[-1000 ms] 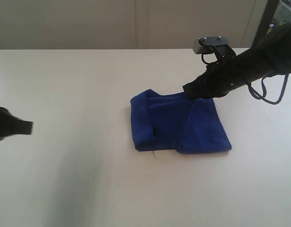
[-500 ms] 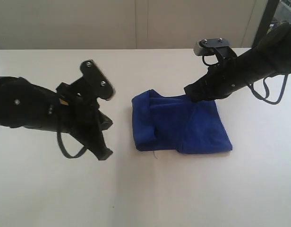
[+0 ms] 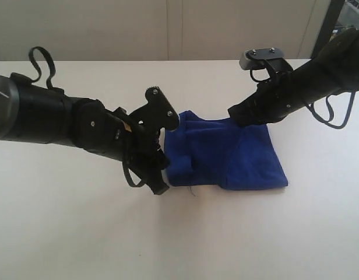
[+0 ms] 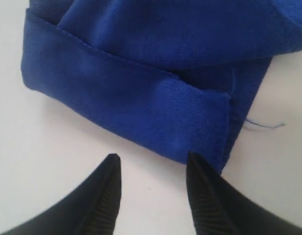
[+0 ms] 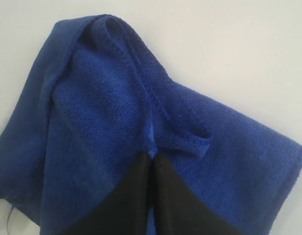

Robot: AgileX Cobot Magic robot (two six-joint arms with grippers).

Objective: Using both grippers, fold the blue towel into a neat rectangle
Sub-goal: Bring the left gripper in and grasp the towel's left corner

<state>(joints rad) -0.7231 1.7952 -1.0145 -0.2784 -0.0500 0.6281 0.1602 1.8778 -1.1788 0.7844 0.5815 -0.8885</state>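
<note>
Two grippers: one on each side of the blue towel (image 3: 232, 154), which lies about mid-way across a pale table (image 3: 80, 233)
nearest edge: a loose thread (image 4: 264, 126) trails off the towel's near corner onto the bare table
left gripper (image 4: 152, 161): jaws moderately apart with nothing between them, tips low over the table just beside the rolled band (image 4: 126, 105) on the towel's side, close to the thread corner
towel shape: folded over but lopsided, the side band thick and turned up, the layers not squared to each other
right gripper (image 5: 151, 161): at the towel's far edge, fingers pressed together with a ridge of cloth at their tips, apparently pinching it
risk, left side: closing from here could catch only the top layer of the band, or nothing, so the fold would unroll when lifted
risk, right side: the pinch looks shallow, so a pull against the left gripper could slip it free or drag the whole towel askew
risk, result: uneven lift heights would leave a skewed fold, not a neat rectangle
</note>
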